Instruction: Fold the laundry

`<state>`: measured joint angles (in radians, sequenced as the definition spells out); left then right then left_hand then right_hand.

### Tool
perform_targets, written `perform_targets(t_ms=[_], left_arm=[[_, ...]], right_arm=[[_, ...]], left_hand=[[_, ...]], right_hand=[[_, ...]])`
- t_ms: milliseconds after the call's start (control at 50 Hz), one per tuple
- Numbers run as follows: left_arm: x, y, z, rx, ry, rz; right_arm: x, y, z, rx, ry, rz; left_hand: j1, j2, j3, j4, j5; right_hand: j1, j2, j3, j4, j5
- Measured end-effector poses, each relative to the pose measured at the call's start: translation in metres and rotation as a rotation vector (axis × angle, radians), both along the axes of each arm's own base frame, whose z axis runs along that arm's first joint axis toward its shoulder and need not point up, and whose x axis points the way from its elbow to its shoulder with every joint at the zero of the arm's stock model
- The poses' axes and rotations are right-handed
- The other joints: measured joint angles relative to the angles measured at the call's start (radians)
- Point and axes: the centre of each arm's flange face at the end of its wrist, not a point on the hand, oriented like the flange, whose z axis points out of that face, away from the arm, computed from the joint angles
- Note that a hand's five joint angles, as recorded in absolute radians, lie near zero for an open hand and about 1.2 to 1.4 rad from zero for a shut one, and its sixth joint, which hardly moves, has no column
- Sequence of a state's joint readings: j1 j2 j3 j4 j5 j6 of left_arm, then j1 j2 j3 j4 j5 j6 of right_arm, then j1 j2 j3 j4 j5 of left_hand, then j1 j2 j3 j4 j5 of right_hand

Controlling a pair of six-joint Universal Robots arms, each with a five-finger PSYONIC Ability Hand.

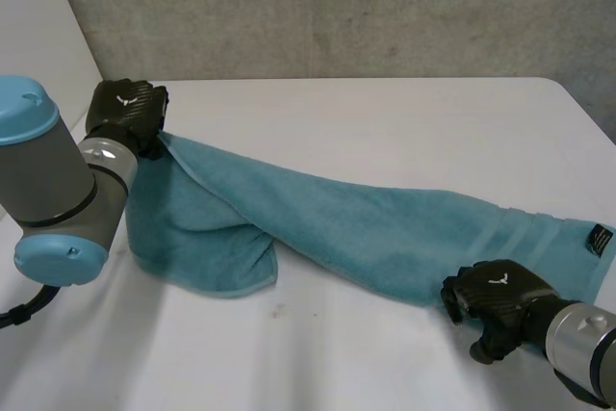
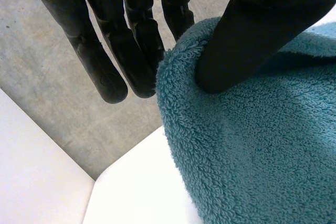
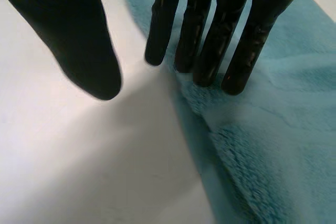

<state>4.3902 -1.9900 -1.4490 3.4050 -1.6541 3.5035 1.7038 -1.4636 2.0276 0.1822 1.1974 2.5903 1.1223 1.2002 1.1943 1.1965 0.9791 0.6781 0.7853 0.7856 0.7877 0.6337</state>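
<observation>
Left arm [image 1: 58, 190], grey joint with light-blue caps, is sitting closest, over the table's [image 1: 385, 113] left edge. Left hand [image 1: 125, 115] is hanging near the back-left corner of the table and pinching one end of the towel [image 1: 366, 228]. In the left wrist view the thumb [image 2: 252, 35] is pressing down on the terry edge while the straight fingers [image 2: 105, 72] are backing it from the other side, cloth caught between them.

Towel is teal with a thick looped pile, pulled into a long band. It is running slantwise from that back-left corner toward the table's right edge, coming nearer the front edge as it goes. Left end is drooping from the held corner and doubling under into a rounded fold lying on the table by the left arm. Right end is lying flat, showing woven stripes [image 1: 525, 228] across its width and a small black label [image 1: 599, 240] at the end hem, close to the right edge.

Right hand [image 1: 496, 297] is moving at the towel's front long edge, near that right end. In the right wrist view its fingers [image 3: 210, 51] are reaching out straight and side by side, tips touching down on the towel's edge. Its thumb [image 3: 84, 51] is standing apart over bare table, gripping nothing. Grey wall [image 1: 337, 7] is standing behind the table's back edge.
</observation>
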Motion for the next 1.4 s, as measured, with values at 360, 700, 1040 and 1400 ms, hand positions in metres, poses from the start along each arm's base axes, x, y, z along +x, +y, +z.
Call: perform_targets(t_ms=[360, 700, 1040, 1400], left_arm=[[0.0, 0.001, -0.003, 0.009, -0.003, -0.001], [0.0, 0.001, -0.006, 0.017, -0.006, -0.002], [0.0, 0.0, -0.01, 0.024, -0.011, -0.002], [0.001, 0.001, -0.007, 0.024, -0.016, 0.001]], right_arm=[[-0.018, -0.059, -0.003, -0.18, 0.047, -0.148], [-0.015, -0.086, -0.013, -0.248, 0.061, -0.129], [-0.013, -0.118, -0.027, -0.351, 0.138, -0.094], [-0.019, -0.143, 0.06, -0.639, 0.079, -0.178]], left_hand=[[0.0, 0.0, 0.0, 0.0, 0.0], [0.0, 0.0, 0.0, 0.0, 0.0], [0.0, 0.0, 0.0, 0.0, 0.0], [0.0, 0.0, 0.0, 0.0, 0.0]], right_hand=[[-0.126, -0.311, -0.335, -0.327, -0.346], [-0.126, -0.311, -0.335, -0.327, -0.346], [-0.126, -0.297, -0.316, -0.309, -0.327], [0.296, 0.388, 0.393, 0.4, 0.348]])
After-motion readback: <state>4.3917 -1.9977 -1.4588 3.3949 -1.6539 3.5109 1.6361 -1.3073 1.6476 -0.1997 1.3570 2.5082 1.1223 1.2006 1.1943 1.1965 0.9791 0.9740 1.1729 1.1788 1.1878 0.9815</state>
